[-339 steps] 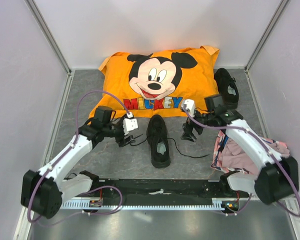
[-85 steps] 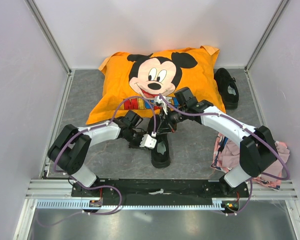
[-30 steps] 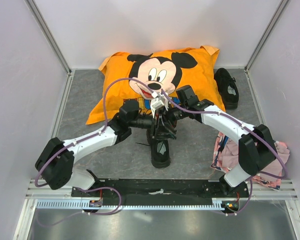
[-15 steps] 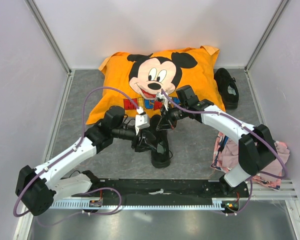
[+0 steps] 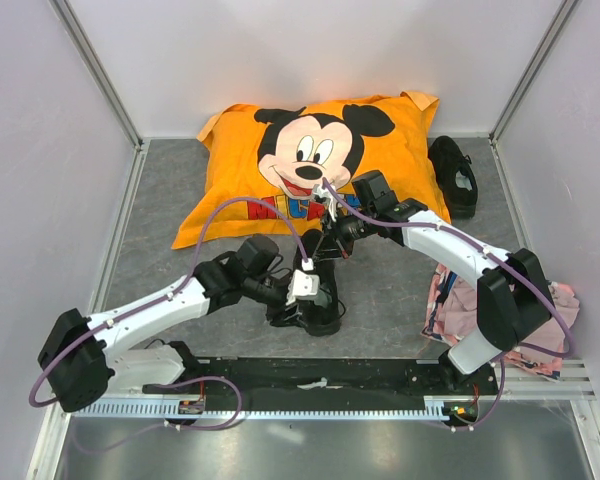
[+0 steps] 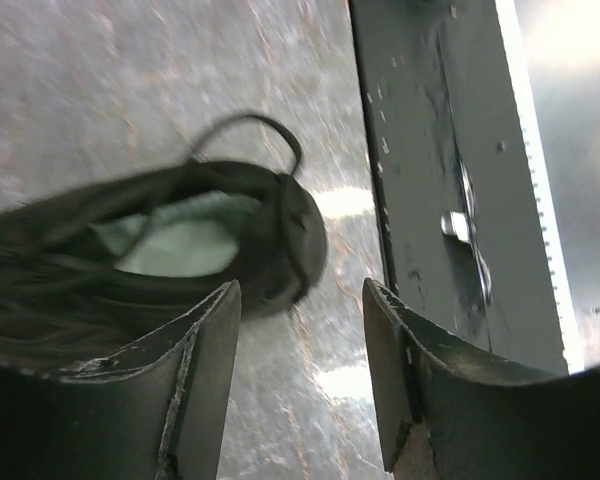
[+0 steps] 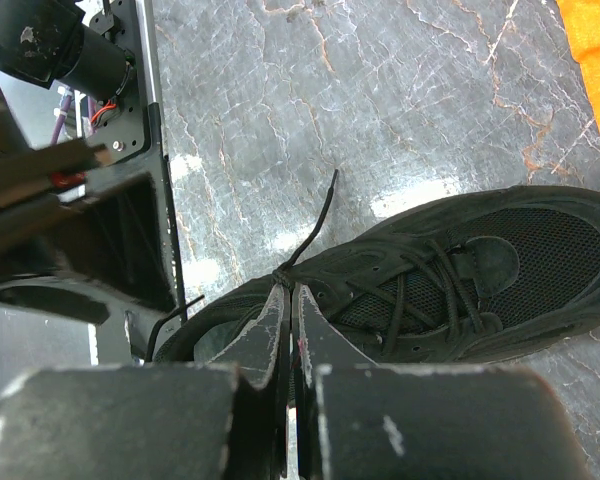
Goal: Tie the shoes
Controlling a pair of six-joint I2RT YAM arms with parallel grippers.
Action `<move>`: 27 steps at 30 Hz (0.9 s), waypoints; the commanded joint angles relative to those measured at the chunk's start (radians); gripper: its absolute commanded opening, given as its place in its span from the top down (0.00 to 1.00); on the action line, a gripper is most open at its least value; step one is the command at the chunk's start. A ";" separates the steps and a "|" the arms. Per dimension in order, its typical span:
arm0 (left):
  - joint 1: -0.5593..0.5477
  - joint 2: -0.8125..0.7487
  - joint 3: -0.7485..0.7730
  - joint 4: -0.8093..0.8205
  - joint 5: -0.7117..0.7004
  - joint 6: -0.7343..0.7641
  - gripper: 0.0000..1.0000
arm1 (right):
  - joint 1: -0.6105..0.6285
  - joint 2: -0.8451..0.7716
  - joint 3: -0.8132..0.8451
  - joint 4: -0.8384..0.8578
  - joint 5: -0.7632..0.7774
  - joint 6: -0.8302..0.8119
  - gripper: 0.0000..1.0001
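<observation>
One black shoe point(image 5: 327, 312) lies in the middle of the floor, its heel towards the arms; its pale insole shows in the left wrist view point(image 6: 180, 245). My right gripper point(image 5: 318, 258) hangs over its lacing. It is shut on a thin black lace point(image 7: 310, 230) right at a small knot by the eyelets, pinched at the right gripper's tips point(image 7: 285, 288). My left gripper point(image 5: 298, 305) is low at the shoe's heel, on its left. It stands open in the wrist view point(image 6: 300, 295), with the heel's edge and floor between its fingers. A lace loop point(image 6: 250, 125) lies beyond the heel. The second shoe point(image 5: 453, 175) sits at the back right.
An orange Mickey pillow point(image 5: 310, 165) fills the back of the floor just behind the middle shoe. A pink cloth point(image 5: 480, 305) lies at the right by the right arm's base. The black base plate point(image 5: 320, 375) runs along the near edge, close to the heel point(image 6: 430, 150).
My left arm has drawn back from beside the right gripper over the lacing and moved level along the shoe's left side to its heel. The right gripper has moved over the lacing and shut.
</observation>
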 commanded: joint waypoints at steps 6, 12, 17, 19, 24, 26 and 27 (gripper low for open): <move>-0.076 0.025 -0.063 0.009 -0.103 0.065 0.42 | -0.002 0.011 -0.012 0.030 -0.024 -0.010 1.00; -0.099 0.063 -0.069 0.055 -0.162 0.035 0.46 | -0.001 0.014 -0.015 0.030 -0.025 -0.009 1.00; -0.121 0.099 -0.050 0.090 -0.202 0.006 0.49 | -0.001 0.014 -0.015 0.032 -0.027 -0.006 1.00; -0.132 0.109 -0.043 0.097 -0.226 -0.005 0.52 | -0.001 0.014 -0.017 0.032 -0.027 -0.006 1.00; -0.142 0.116 -0.033 0.110 -0.264 -0.056 0.57 | -0.001 0.011 -0.018 0.035 -0.027 -0.006 1.00; -0.145 0.117 -0.026 0.105 -0.271 -0.083 0.58 | -0.001 0.011 -0.021 0.038 -0.027 -0.004 1.00; -0.145 0.117 -0.017 0.095 -0.265 -0.088 0.59 | -0.001 0.011 -0.021 0.041 -0.027 -0.003 1.00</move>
